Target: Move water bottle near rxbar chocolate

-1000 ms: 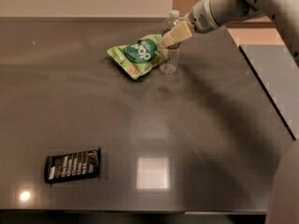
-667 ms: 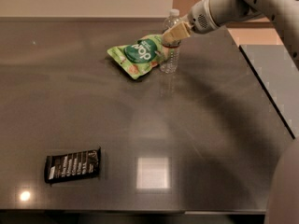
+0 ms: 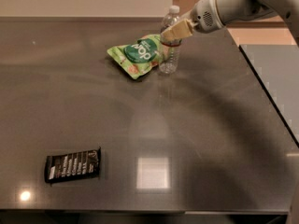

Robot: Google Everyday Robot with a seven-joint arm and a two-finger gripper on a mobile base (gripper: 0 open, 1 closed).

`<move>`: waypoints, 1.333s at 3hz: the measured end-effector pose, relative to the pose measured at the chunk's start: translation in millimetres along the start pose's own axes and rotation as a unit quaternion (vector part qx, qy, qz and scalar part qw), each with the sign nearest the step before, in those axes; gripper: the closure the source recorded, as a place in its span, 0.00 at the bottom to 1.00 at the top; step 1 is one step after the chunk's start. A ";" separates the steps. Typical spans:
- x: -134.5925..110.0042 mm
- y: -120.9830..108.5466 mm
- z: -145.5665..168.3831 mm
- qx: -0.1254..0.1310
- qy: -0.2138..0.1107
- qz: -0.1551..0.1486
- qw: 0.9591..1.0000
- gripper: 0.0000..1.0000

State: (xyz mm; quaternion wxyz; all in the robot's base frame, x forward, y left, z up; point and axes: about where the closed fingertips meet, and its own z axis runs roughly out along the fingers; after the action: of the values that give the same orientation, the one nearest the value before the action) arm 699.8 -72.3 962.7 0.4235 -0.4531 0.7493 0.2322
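The water bottle (image 3: 169, 55) stands upright on the dark table at the far middle, its white cap showing above my gripper. My gripper (image 3: 174, 31) is at the bottle's upper part, over the label band, reaching in from the upper right. The rxbar chocolate (image 3: 73, 164) lies flat at the near left of the table, far from the bottle.
A green pouch (image 3: 138, 54) lies just left of the bottle, touching or nearly touching it. The table's right edge (image 3: 261, 97) runs diagonally, with a grey floor or surface beyond it. A bright light reflection (image 3: 152, 172) sits at the near middle.
The gripper has shifted slightly at the bottle's upper part. The bottle has shifted slightly too; the pouch and the bar stay where they were.
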 end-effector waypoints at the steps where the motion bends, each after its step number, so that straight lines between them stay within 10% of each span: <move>1: -11.3 50.6 -27.9 -0.045 -0.019 -0.015 0.999 1.00; 4: -12.5 165.2 -43.1 -0.121 -0.038 -0.070 0.989 1.00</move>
State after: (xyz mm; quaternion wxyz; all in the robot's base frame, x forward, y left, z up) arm 539.8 -18.2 990.4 0.4089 -0.5435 0.6654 0.3077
